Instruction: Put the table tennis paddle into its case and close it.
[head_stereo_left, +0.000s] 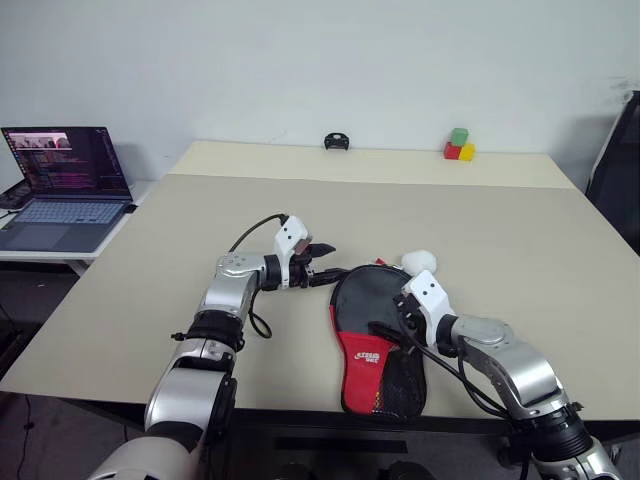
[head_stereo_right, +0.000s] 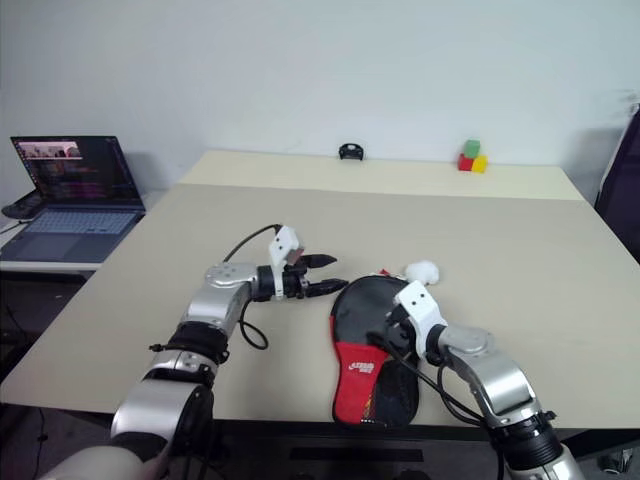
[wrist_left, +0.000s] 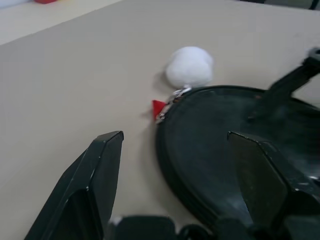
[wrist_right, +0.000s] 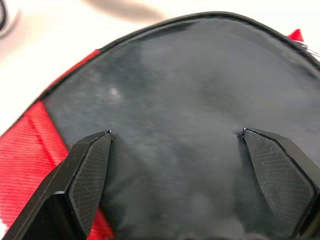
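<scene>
Now both spread wide — right gripper (wrist_right: 175, 145) over the case (head_stereo_left: 365, 320).

A white logo marks the case's (head_stereo_left: 378, 345) red panel; its lettering cannot be read.

The place looks like a lab or office test room: a wide beige counter (head_stereo_left: 200, 210) against a bare white wall (head_stereo_left: 300, 60), with an open dark laptop (head_stereo_left: 65, 185) showing code on a side desk at far left.

The case (head_stereo_left: 375, 335) looks like smooth, slightly shiny black synthetic leather over its round part, ribbed red fabric below. The table (head_stereo_left: 500, 240) is smooth, matt beige. Both grippers' fingers (wrist_right: 90, 175) are black textured plastic.
</scene>
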